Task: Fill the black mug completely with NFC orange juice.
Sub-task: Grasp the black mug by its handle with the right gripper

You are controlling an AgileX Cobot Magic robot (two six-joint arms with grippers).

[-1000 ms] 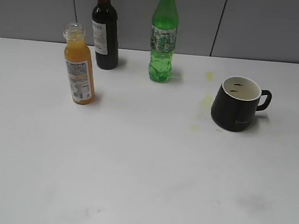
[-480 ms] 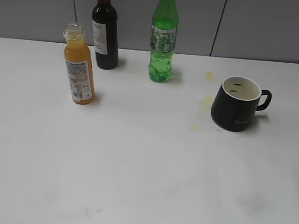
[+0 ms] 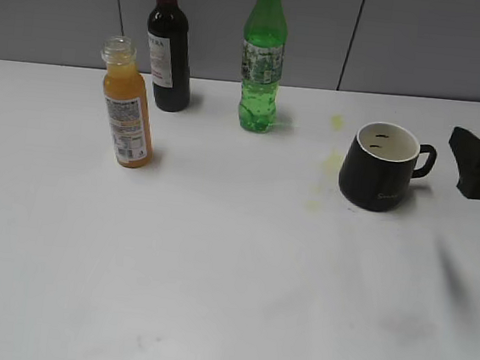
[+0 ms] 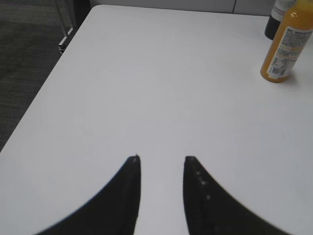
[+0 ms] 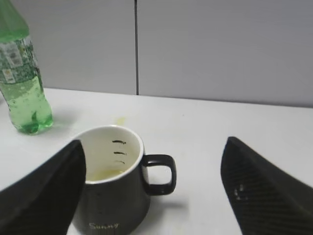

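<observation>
Standing on the white desk (image 3: 231, 273), right of centre: the black mug (image 3: 381, 166), squat, matte, white inside, upright, with its loop handle (image 3: 426, 160) turned to the right and pale lettering low on its wall. The right wrist view shows a thin pale yellowish layer at the bottom of the mug (image 5: 113, 176), possibly juice; most of the inside is bare white.

Orange juice bottle (image 3: 127, 103): clear plastic, wide neck, uncapped, white-and-orange label, upright on the left of the desk, well apart from the mug. The NFC orange juice (image 3: 124, 86) fills it to the shoulder. The same bottle (image 4: 285, 45) appears at the top right of the left wrist view.

Wine bottle (image 3: 169, 45): dark glass, pale label, upright at the back of the desk, just behind and to the right of the juice bottle.

Green soda bottle (image 3: 262, 59): upright at the back, between the wine bottle and the mug.

Yellowish stains (image 3: 330, 161): on the desk just left of the mug.

Right tool (image 3: 479, 166): at the right edge, near the mug's handle, not touching it; fingers spread wide, the mug in front of the left one, nothing held.

Left tool (image 4: 161, 166): over bare desk, fingers parted, nothing between them.
</observation>
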